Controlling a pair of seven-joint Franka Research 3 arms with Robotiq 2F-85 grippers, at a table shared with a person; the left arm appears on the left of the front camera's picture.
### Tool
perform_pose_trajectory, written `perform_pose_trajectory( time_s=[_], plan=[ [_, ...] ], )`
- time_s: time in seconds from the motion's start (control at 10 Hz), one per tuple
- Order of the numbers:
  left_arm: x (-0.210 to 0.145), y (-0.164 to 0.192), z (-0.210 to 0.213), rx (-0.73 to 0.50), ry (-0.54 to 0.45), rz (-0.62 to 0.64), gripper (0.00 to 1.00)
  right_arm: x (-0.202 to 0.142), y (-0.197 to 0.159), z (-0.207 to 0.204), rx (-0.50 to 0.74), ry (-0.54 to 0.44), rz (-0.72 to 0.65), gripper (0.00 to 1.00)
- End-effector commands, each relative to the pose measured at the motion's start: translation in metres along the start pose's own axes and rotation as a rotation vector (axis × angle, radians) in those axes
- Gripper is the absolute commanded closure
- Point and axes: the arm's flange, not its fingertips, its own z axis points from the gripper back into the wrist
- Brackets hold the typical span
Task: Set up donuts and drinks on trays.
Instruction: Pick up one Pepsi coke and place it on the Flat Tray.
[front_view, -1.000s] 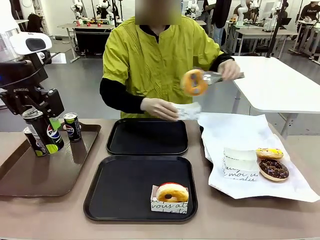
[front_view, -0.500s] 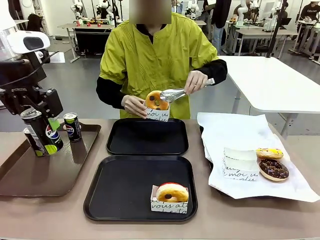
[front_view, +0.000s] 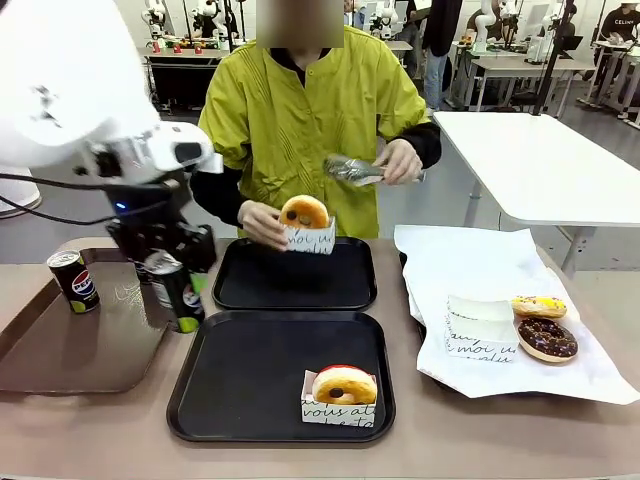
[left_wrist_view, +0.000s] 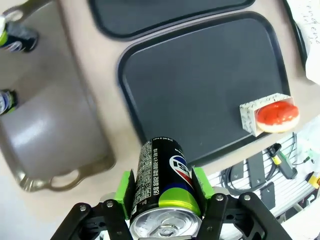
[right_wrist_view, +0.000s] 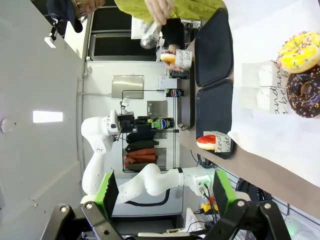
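My left gripper (front_view: 178, 292) is shut on a black soda can with green accents (left_wrist_view: 163, 187), held upright over the gap between the brown tray (front_view: 60, 355) and the near black tray (front_view: 250, 390). A pink-iced donut in its sleeve (front_view: 343, 392) lies at that tray's front right. Over the far black tray (front_view: 295, 285) the person holds a plain sleeved donut (front_view: 305, 222) in one hand and tongs (front_view: 355, 168) in the other. My right gripper (right_wrist_view: 165, 192) hangs open, well away from the table.
Two other cans stand on the brown tray. On white paper (front_view: 480, 265) at the right lie a yellow donut (front_view: 540, 305), a chocolate donut (front_view: 548, 338) and empty sleeves (front_view: 480, 325).
My left arm has lowered the green-accent can a little and carried it right, toward the near black tray. The person has slid the donut into a sleeve and drawn the tongs away.
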Motion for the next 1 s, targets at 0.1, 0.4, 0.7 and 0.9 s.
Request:
perform_pose_trajectory(
  time_s=[0.1,0.4,0.7,0.9],
  plan=[
    [0.016,-0.004,-0.024,-0.037,0.015,-0.034,0.41,0.000,0.000,-0.001,0.020,-0.008,0.010,0.00],
    [-0.088,0.048,0.107,-0.032,0.053,-0.185,0.41,0.000,0.000,-0.001,0.020,-0.008,0.010,0.00],
    [-0.086,0.057,0.100,-0.040,0.084,-0.162,0.41,0.000,0.000,-0.001,0.020,-0.008,0.010,0.00],
    [-0.078,0.057,0.100,-0.043,0.082,-0.148,0.41,0.000,0.000,-0.001,0.020,-0.008,0.010,0.00]
  ],
)
